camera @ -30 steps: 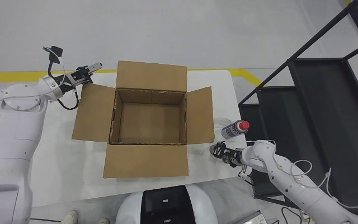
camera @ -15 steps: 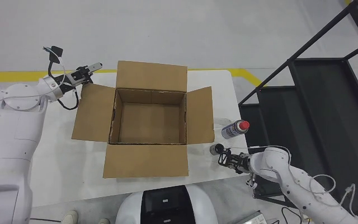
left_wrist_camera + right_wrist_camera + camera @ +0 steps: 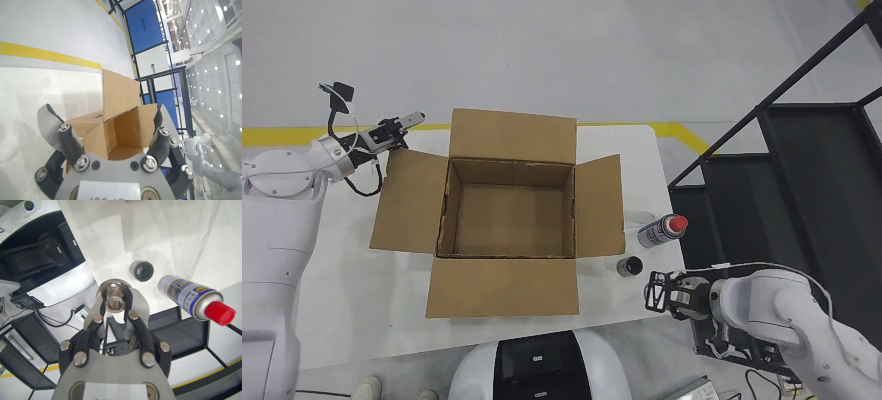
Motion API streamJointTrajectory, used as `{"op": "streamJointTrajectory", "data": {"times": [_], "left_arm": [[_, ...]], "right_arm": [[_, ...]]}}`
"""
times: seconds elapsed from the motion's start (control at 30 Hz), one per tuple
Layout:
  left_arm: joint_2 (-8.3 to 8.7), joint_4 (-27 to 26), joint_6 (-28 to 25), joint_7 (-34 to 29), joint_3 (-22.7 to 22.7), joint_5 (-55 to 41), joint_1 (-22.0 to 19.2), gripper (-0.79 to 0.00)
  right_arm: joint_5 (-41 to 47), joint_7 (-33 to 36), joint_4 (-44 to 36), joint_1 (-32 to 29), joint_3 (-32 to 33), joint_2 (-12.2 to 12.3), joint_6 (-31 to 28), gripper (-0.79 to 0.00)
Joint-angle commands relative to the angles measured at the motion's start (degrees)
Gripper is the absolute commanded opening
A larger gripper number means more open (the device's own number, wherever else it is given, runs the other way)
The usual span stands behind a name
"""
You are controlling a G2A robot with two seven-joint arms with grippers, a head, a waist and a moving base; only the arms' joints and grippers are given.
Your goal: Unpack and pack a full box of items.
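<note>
The right fingers (image 3: 139, 306) are closed narrowly on a metal flanged sleeve (image 3: 114, 288), held by its smooth neck over the corner of the bench (image 3: 622, 150). A slip here would likely drop it off the edge. Just past the fingertips stands a short black ring (image 3: 142, 271). Beside it a spray can (image 3: 186, 297) stands upright and would topple if a low swing knocked it. Farther off, a flap of the open, empty box (image 3: 599, 205) could snag the sleeve. The left fingers (image 3: 163, 123) hang wide and empty beyond it.
</note>
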Motion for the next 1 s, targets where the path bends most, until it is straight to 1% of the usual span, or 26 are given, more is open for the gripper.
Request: {"op": "streamJointTrajectory", "data": {"times": [0.0,0.13,0.63,0.7,0.8,0.93,0.97], "left_arm": [[0.00,0.0,0.0,0.0,0.0,0.0,0.0,0.000],[0.00,0.0,0.0,0.0,0.0,0.0,0.0,0.000],[0.00,0.0,0.0,0.0,0.0,0.0,0.0,0.000],[0.00,0.0,0.0,0.0,0.0,0.0,0.0,0.000],[0.00,0.0,0.0,0.0,0.0,0.0,0.0,0.000],[0.00,0.0,0.0,0.0,0.0,0.0,0.0,0.000],[0.00,0.0,0.0,0.0,0.0,0.0,0.0,0.000]], "right_arm": [[-0.3,-0.3,-0.8,-0.4,0.7,-0.1,1.0,-0.785],[-0.9,-0.7,-1.0,-0.3,1.1,-0.2,3.2,-0.785],[-0.9,-0.7,-1.0,-0.3,1.1,-0.2,3.2,-0.785],[-0.7,-1.7,0.1,-0.2,0.7,-0.3,4.0,-0.785],[0.9,-2.1,-1.7,1.9,0.5,-0.4,4.4,-0.785],[2.0,0.0,-5.6,7.5,-1.0,-0.3,4.0,-0.785],[2.2,1.2,-6.2,10.0,-2.3,-0.3,4.1,-0.785]]}}
